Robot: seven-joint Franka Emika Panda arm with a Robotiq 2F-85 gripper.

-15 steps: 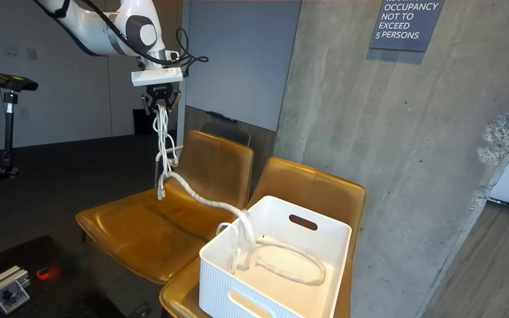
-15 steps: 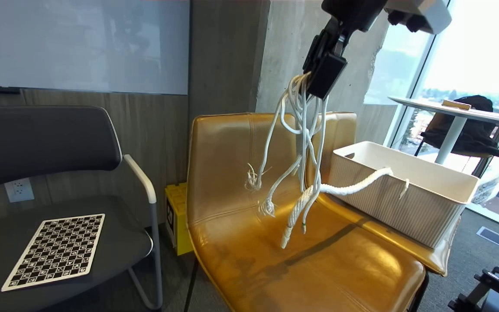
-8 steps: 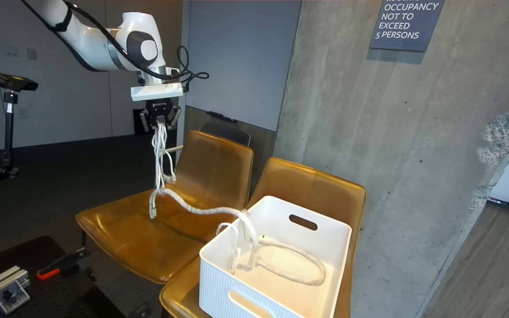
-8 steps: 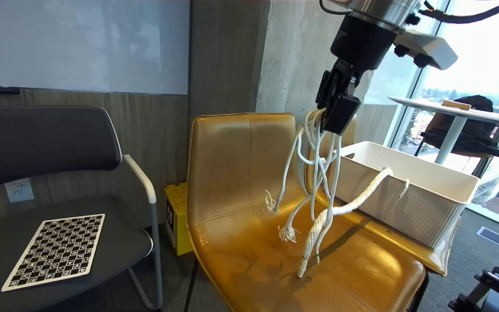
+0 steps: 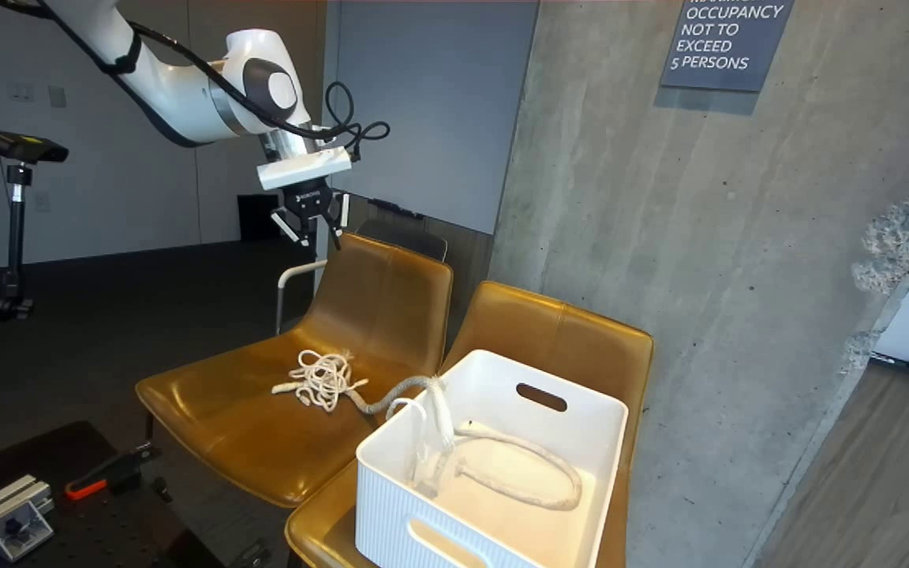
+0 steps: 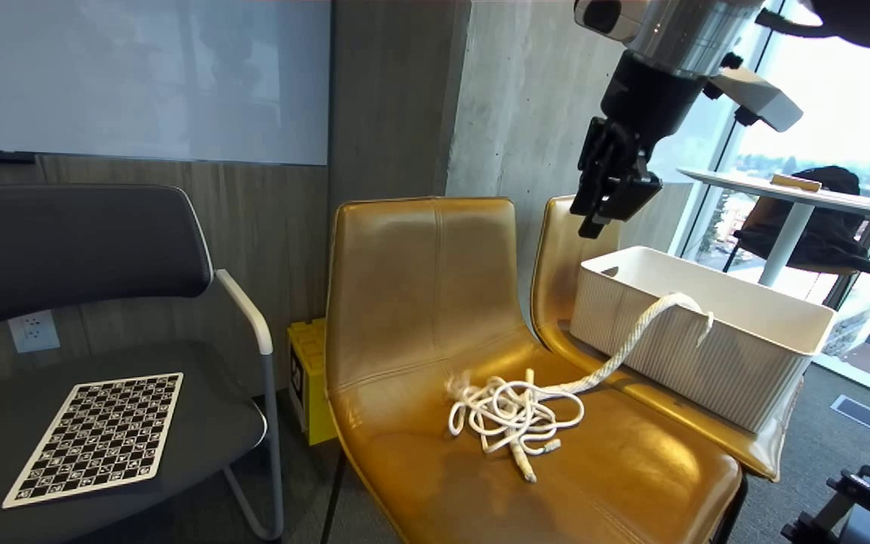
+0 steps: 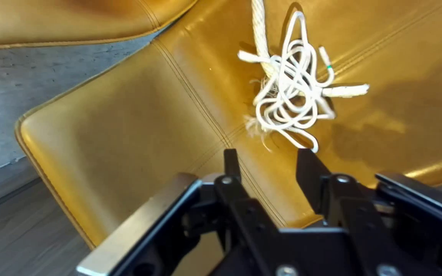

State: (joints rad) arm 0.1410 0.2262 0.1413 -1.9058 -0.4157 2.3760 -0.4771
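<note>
2 parted fingers (image 7: pixel 231 164) hang well above the tangled rope (image 7: pixel 315 92).

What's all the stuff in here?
Brown chairs: two, brown, side by side
Bin: one, white, on one brown chair
Rope tangle: one, white, on the other, trailing into the bin
Dark chair: one, grey, by a whiteboard
Patterned board: one, black-and-white, on the dark chair
Yellow box: one, yellow, between chairs
Wall sign: one, blue, on concrete wall
Table: one, white, by window
Camera: one, black, on stand
Robot arm: one, white, overhead
Claw: one, black, open above the chairs
</note>
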